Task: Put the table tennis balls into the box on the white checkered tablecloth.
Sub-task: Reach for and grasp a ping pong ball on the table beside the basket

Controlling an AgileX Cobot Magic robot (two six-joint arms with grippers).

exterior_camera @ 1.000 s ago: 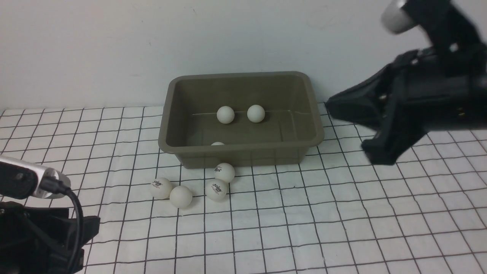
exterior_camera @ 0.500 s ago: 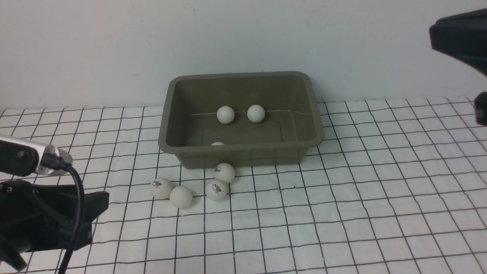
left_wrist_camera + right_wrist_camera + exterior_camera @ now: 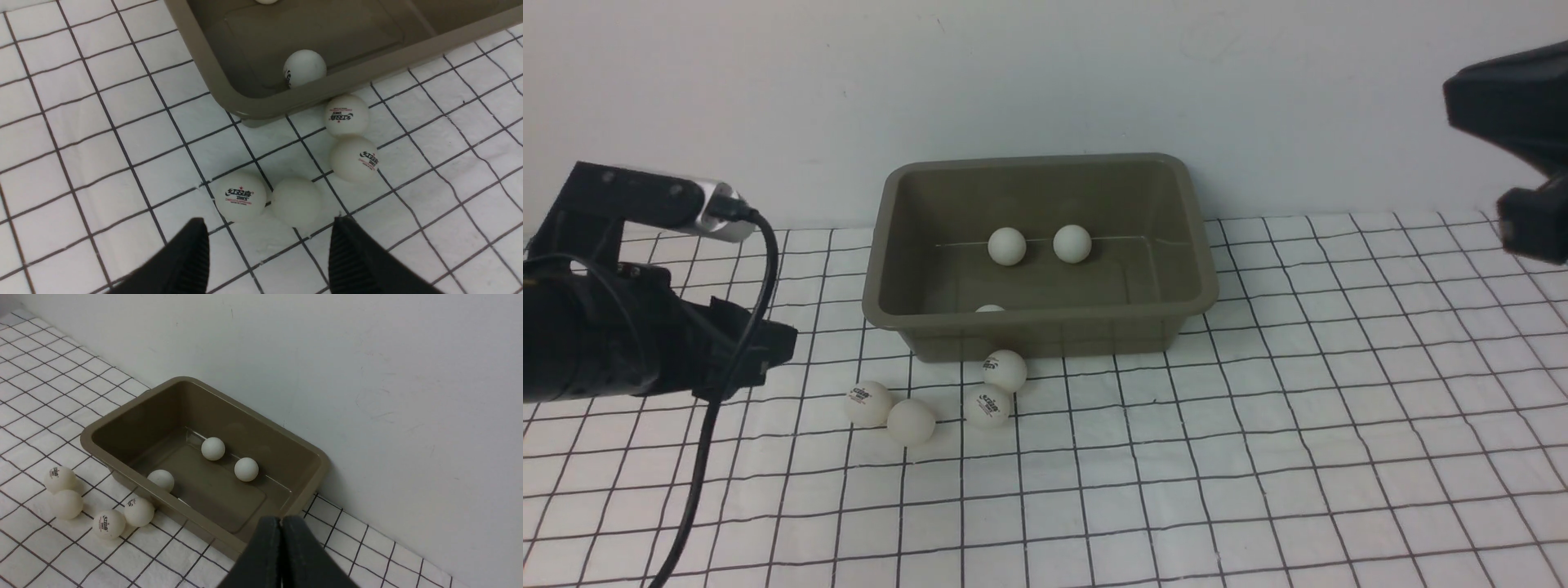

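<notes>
The white checkered tablecloth [image 3: 1258, 457] with thin black lines fills the lower frame of the front view. At mid-left the left gripper [image 3: 271, 226] hangs with its black fingers [image 3: 184, 261] spread wide, holding nothing, close to four small white table tennis balls [image 3: 911, 421] lying on the cloth below centre. Just behind them, at centre, sits the olive-brown rectangular plastic box [image 3: 1045, 339], with three more white balls [image 3: 1007, 246] inside. At the upper right edge the right gripper [image 3: 281, 526] is pressed closed, empty.
</notes>
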